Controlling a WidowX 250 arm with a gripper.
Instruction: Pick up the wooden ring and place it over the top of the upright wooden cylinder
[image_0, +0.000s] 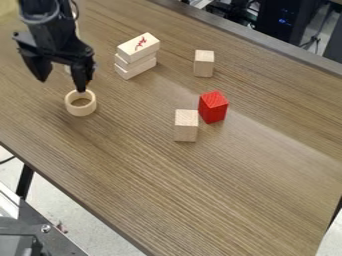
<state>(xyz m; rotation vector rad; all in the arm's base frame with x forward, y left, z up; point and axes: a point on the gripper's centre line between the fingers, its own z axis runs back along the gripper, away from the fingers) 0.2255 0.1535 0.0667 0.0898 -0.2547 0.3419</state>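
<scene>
The black gripper (63, 83) hangs at the upper left over the table, its two fingers spread apart with nothing between them. Its right finger is at the far rim of a pale wooden ring (71, 107); whether they touch I cannot tell. Right of the gripper, flat wooden blocks (138, 56) lie stacked, the top one bearing a red mark. A red block (213, 107) stands right of centre, close beside a plain wooden block (186, 125). Farther back stands another plain wooden block (204, 63).
The brown wooden table (194, 190) has its near edge running from the left side down to the bottom. Dark equipment (287, 20) stands beyond the far edge, and a metal frame (40, 225) is at the lower left.
</scene>
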